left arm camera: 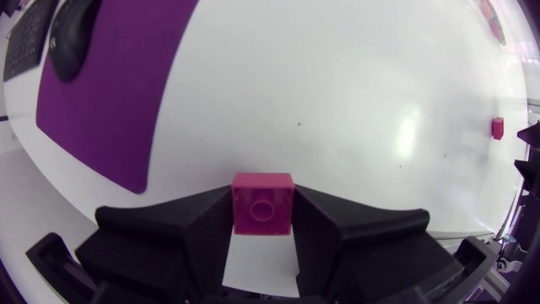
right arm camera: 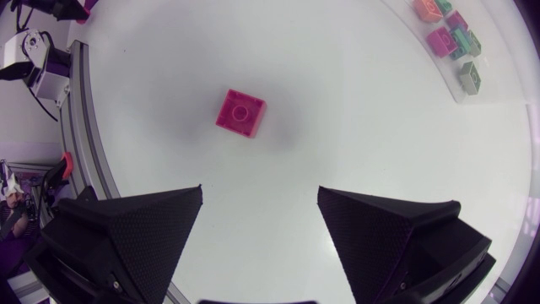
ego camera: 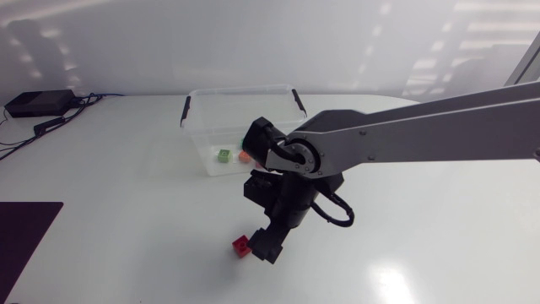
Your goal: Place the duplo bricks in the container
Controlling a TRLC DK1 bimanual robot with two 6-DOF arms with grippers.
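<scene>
In the left wrist view a magenta duplo brick [left arm camera: 262, 203] sits between the black fingers of my left gripper [left arm camera: 262, 196], which touch it on both sides. A small red brick [left arm camera: 497, 127] lies far to the right of it on the white table. My right arm reaches in from the right of the head view. Its gripper [ego camera: 267, 247] is low, just right of that red brick [ego camera: 242, 245]. In the right wrist view the gripper [right arm camera: 260, 190] is open, with the brick [right arm camera: 240, 112] ahead of its fingers. The clear container [ego camera: 196, 95] holds a green brick [ego camera: 224, 155] and an orange one [ego camera: 245, 156].
A dark purple mat [ego camera: 25, 241] covers the table's near left corner and also shows in the left wrist view [left arm camera: 118, 93]. A black box [ego camera: 38, 102] with cables sits at the far left. Several bricks [right arm camera: 447, 34] lie in the container beyond my right gripper.
</scene>
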